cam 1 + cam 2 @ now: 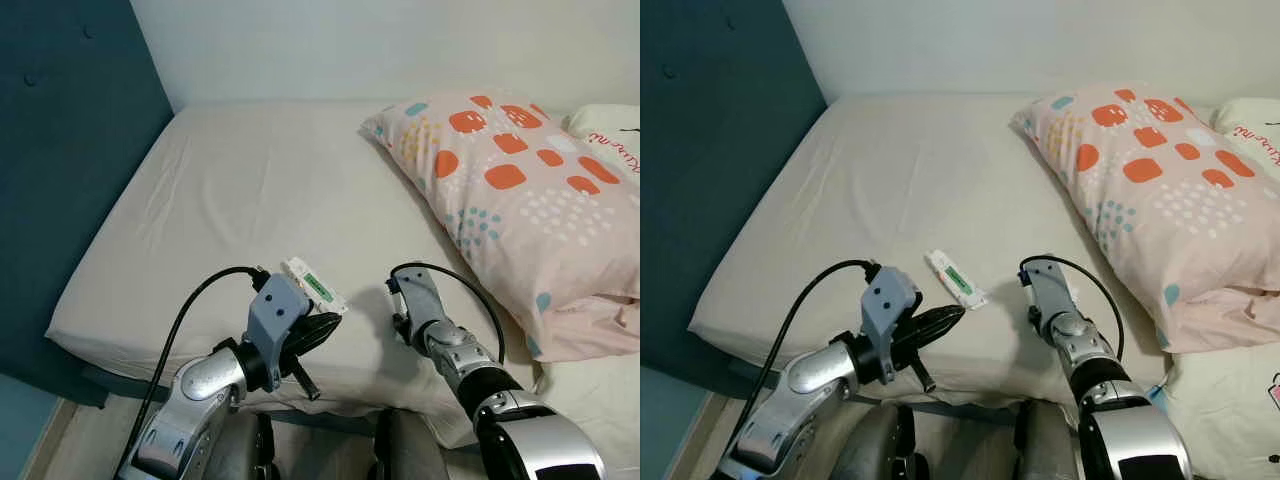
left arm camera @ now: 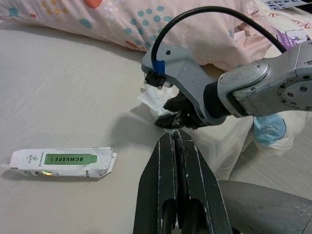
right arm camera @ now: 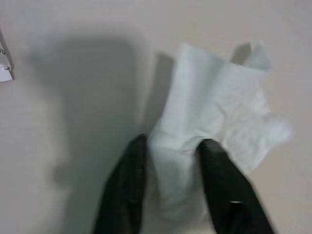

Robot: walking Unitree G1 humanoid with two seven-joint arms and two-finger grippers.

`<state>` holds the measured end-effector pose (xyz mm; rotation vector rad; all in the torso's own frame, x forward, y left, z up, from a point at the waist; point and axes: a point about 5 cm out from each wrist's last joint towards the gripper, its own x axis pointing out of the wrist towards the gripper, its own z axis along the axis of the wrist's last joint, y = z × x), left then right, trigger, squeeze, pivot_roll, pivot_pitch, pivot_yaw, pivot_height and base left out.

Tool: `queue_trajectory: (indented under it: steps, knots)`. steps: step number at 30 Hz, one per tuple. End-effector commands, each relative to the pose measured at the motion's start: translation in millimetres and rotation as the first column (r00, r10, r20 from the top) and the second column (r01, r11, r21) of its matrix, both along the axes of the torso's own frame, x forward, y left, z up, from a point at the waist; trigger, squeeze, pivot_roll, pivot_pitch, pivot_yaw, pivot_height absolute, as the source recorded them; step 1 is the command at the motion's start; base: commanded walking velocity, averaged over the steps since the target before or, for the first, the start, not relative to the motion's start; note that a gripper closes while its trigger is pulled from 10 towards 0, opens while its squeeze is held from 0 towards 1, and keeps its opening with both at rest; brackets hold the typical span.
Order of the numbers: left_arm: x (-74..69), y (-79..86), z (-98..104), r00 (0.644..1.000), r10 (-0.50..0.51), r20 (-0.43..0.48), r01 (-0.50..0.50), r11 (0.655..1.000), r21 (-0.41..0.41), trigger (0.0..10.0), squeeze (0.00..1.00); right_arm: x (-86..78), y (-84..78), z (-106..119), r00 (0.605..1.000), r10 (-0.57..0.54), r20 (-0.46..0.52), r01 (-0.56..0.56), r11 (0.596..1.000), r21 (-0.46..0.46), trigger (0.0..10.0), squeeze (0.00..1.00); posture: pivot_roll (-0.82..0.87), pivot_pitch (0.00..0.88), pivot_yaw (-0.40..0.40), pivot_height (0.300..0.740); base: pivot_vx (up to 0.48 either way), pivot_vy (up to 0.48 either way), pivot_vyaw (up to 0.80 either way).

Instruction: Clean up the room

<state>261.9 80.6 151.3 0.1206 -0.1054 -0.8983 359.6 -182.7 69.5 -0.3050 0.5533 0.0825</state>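
Here, at the near edge of the bed:

Bed point(image 1: 250, 190): beige sheet, smooth; a dark teal headboard point(image 1: 60, 150) runs along the robot's left side.

Pillow point(image 1: 520, 190): pink with orange patches and dotted clusters, lying on the right half of the bed; a second cream pillow point(image 1: 610, 125) sits behind it.

Box point(image 1: 955, 278): small flat white carton with a green label, lying on the sheet between the two arms, near the front edge. In the left wrist view the box point(image 2: 61, 162) looks dented at one end.

Tissue point(image 3: 214, 122): crumpled white sheet on the bed, to the right of the box and well apart from it.

Right gripper point(image 3: 175, 156): down on the sheet at the tissue, fingers point(image 3: 129, 185) partly open, one on each side of a bunched fold. Whether they pinch it firmly, I cannot tell.

Left gripper point(image 2: 176, 139): fingers pressed together, holding nothing, tips pointing toward the right gripper and well above the sheet; the box lies beside it, not touching.

Blue-tinted clear wrapper point(image 2: 269, 131): beyond the right arm, by the pillow edge.
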Motion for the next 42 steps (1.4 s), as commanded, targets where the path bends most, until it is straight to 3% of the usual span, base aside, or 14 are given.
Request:
queue_trajectory:
  steps: [1, 5, 6, 10, 14, 17, 18, 19, 20, 25, 28, 31, 35, 42]
  knots:
    - [-0.2, 2.7, -6, 1.0, 0.002, -0.019, -0.001, 0.999, 0.036, 10.0, 0.0, -1.1, 3.3, -3, 1.0, 0.003, -0.009, -0.003, 1.0, 0.026, 0.0, 0.0, 0.09, 0.288, 0.017, 0.611, 0.0, 0.0, 0.0]
    - [3.3, 5.2, -5, 0.999, 0.03, -0.019, -0.03, 0.999, 0.031, 10.0, 0.0, 1.9, 5.5, 2, 1.0, 0.005, 0.015, -0.005, 0.999, 0.041, 0.0, 0.0, 0.08, 0.275, 0.016, 0.611, 0.0, 0.0, 0.0]
    - [10.8, 11.7, -7, 0.993, 0.115, -0.033, -0.114, 0.993, 0.02, 10.0, 0.0, 4.8, 9.6, 7, 0.999, 0.011, 0.045, -0.014, 0.997, 0.073, 0.0, 0.0, 0.08, 0.254, 0.013, 0.611, 0.0, 0.0, 0.0]
    - [37.2, 45.8, -16, 0.886, 0.45, -0.11, -0.453, 0.891, -0.008, 10.0, 0.0, 8.2, 24.2, 15, 0.989, 0.043, 0.14, -0.063, 0.988, 0.142, 0.0, 0.0, 0.06, 0.213, 0.005, 0.611, 0.0, 0.0, 0.0]
    - [42.6, 62.3, -21, 0.827, 0.547, -0.131, -0.553, 0.833, -0.014, 10.0, 0.0, 6.0, 28.6, 18, 0.978, 0.007, 0.207, -0.047, 0.98, 0.191, 0.0, 0.0, 0.06, 0.182, 0.001, 0.611, 0.0, 0.0, 0.0]
    - [42.3, 68.1, -24, 0.806, 0.57, -0.158, -0.58, 0.814, -0.02, 10.0, 0.0, 3.3, 28.3, 20, 0.966, -0.031, 0.257, -0.022, 0.98, 0.2, 0.0, 0.0, 0.05, 0.173, 0.0, 0.611, 0.0, 0.0, 0.0]
    - [41.4, 69.1, -25, 0.804, 0.574, -0.157, -0.584, 0.812, -0.019, 10.0, 0.0, 1.7, 27.7, 21, 0.958, -0.053, 0.283, -0.007, 0.979, 0.206, 3.8, 0.0, 0.05, 0.163, 0.0, 0.611, 0.0, 0.0, 0.0]
    - [41.4, 69.1, -25, 0.804, 0.574, -0.157, -0.584, 0.812, -0.019, 10.0, 0.0, 1.7, 27.7, 21, 0.958, -0.053, 0.283, -0.007, 0.979, 0.206, 3.8, 0.0, 0.05, 0.163, 0.0, 0.611, 0.0, 0.0, 0.0]
    - [40.6, 69.7, -26, 0.798, 0.581, -0.158, -0.59, 0.807, -0.013, 10.0, 0.0, -0.1, 27.1, 23, 0.948, -0.07, 0.312, 0.005, 0.979, 0.205, 10.0, 0.0, 0.04, 0.16, 0.0, 0.611, 0.0, 0.0, 0.0]
    - [39.2, 68.7, -30, 0.783, 0.599, -0.167, -0.61, 0.792, -0.019, 10.0, 0.0, -4.8, 27.6, 26, 0.931, -0.093, 0.352, 0.011, 0.974, 0.227, 10.0, 0.0, 0.03, 0.143, -0.002, 0.611, 0.0, 0.0, 0.0]
    - [40.5, 71.2, -37, 0.712, 0.67, -0.211, -0.684, 0.73, 0.009, 10.0, 0.0, -11.2, 30.8, 25, 0.916, -0.02, 0.4, -0.032, 0.992, 0.121, 10.0, 0.0, 0.03, 0.138, -0.003, 0.611, 0.0, 0.0, 0.0]
    - [41.5, 72.7, -38, 0.689, 0.7, -0.185, -0.709, 0.705, 0.029, 10.0, 0.0, -15.3, 31.4, 22, 0.914, 0.014, 0.406, -0.047, 0.996, 0.07, 10.0, 0.0, 0.03, 0.137, -0.004, 0.611, 0.0, 0.0, 0.0]
    - [43.4, 74.9, -33, 0.676, 0.726, -0.128, -0.731, 0.682, 0.007, 10.0, 0.0, -21.6, 29.5, 21, 0.899, -0.017, 0.438, -0.037, 0.993, 0.114, 10.0, 0.0, 0.03, 0.134, -0.005, 0.611, 0.0, 0.0, 0.0]
    - [44.3, 74.4, -31, 0.684, 0.72, -0.118, -0.725, 0.689, 0.002, 10.0, 0.0, -27.5, 30.6, 18, 0.9, -0.024, 0.435, -0.034, 0.992, 0.125, 10.0, 0.0, 0.03, 0.134, -0.003, 0.631, 0.0, 0.0, 0.0]
